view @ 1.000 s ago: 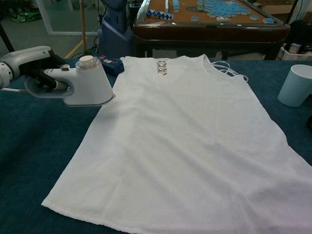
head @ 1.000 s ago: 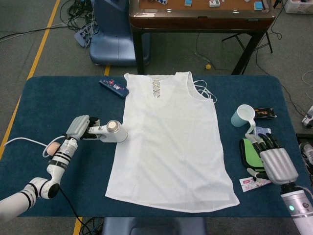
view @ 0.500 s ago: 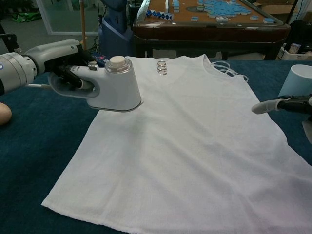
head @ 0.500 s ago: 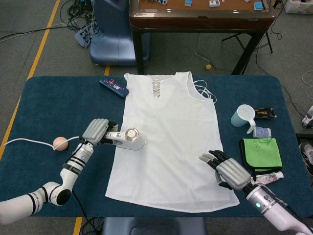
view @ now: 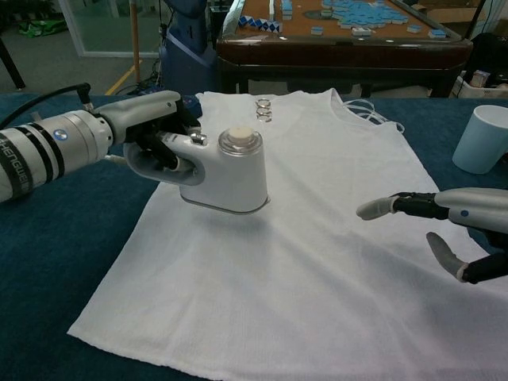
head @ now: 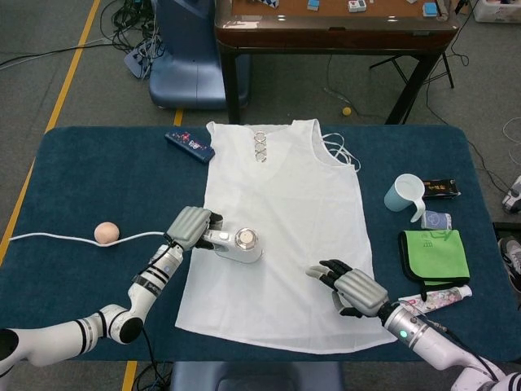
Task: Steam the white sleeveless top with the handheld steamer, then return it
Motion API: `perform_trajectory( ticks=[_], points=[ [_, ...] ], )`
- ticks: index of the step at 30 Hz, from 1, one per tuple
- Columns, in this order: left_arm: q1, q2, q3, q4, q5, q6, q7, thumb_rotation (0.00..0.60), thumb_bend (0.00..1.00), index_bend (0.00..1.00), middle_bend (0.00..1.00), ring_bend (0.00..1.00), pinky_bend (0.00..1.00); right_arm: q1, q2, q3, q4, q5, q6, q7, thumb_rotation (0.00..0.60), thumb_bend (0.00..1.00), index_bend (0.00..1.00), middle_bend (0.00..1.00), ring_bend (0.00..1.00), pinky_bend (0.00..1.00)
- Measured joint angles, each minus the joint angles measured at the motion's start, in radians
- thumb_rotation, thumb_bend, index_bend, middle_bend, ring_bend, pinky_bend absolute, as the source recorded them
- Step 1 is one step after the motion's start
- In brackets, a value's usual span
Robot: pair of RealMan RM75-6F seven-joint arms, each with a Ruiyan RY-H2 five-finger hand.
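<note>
From the head view, the white top is seen flat on the worktop, with the steamer gripped by the left robot hand over its left half. From the chest view, the right robot hand is seen spread and empty above the fabric; it should be pressed down while slow, even passes are made.

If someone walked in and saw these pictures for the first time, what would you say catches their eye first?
Most striking is the white sleeveless top spread flat across the middle of the dark blue table. Next comes the white handheld steamer, gripped by the left hand over the top's left side. The right hand, fingers apart and holding nothing, sits over the top's lower right part.
</note>
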Motion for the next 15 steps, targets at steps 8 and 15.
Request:
perform_trajectory(
  ticks=[8,15],
  points=[
    [-0.029,-0.064,0.011,0.042,0.002,-0.015,0.027,0.600,0.32,0.87,0.85,0.71,0.71,0.032,-0.067,-0.029,0.074,-0.004,-0.011,0.072,0.590,0.84,0.00,0.11,0.02,0.02],
    [-0.048,-0.115,0.014,0.097,0.011,-0.018,0.031,0.600,0.32,0.87,0.85,0.71,0.71,0.044,-0.116,-0.059,0.136,0.000,-0.019,0.093,0.589,0.84,0.00,0.11,0.02,0.02]
  ],
)
